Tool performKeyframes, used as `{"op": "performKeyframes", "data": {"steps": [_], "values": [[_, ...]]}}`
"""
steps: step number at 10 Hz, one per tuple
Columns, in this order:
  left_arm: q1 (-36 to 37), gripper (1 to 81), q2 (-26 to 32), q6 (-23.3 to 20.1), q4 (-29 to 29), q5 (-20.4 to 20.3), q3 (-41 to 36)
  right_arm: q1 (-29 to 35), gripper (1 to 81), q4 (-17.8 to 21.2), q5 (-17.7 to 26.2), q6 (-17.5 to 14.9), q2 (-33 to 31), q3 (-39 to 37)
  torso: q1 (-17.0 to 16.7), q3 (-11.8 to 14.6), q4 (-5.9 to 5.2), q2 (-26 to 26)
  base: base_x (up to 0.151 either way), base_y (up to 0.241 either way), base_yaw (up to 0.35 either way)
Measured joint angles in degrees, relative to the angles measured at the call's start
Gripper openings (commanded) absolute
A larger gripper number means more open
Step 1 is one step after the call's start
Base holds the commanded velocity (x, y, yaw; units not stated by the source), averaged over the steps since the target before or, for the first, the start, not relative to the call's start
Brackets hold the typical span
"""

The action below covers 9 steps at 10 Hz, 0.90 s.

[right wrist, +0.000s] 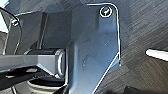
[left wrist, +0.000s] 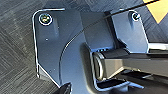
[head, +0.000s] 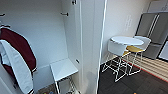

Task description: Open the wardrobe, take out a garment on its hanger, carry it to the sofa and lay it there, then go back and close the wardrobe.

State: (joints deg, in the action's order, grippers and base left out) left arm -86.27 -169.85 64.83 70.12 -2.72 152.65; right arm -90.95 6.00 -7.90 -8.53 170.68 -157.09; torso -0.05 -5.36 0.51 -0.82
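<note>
The wardrobe (head: 47, 32) stands open right in front of me in the head view, white inside, with a black hook (head: 65, 14) high on its inner right side. One of its white doors (head: 90, 42) stands swung out, edge-on near the middle of the picture. Inside at the left hangs a maroon jacket (head: 21, 47) with a white sleeve (head: 18, 70). A low white shelf (head: 63, 68) juts out from the wardrobe's inner right side. Both wrist views look down past the robot's dark plate onto dark grey carpet (left wrist: 15, 50).
To the right of the wardrobe stand a round white table (head: 126, 40), a white chair (head: 116, 48) and a yellow-seated chair (head: 136, 48) on wire legs. A grey fridge (head: 152, 30) stands behind them. Dark carpet (head: 140, 85) lies open before them.
</note>
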Motion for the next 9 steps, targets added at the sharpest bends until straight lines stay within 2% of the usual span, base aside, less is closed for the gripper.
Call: {"op": "performKeyframes", "data": {"steps": [9], "values": [[0.0, 81.1, -0.3, 0.0, 0.0, 0.1, 0.0, 0.0, 81.1, 0.0, 0.0, 0.0, 0.1, 0.0, 0.0, 0.0, 0.00, 0.0, 0.000, 0.000, 0.237]]}}
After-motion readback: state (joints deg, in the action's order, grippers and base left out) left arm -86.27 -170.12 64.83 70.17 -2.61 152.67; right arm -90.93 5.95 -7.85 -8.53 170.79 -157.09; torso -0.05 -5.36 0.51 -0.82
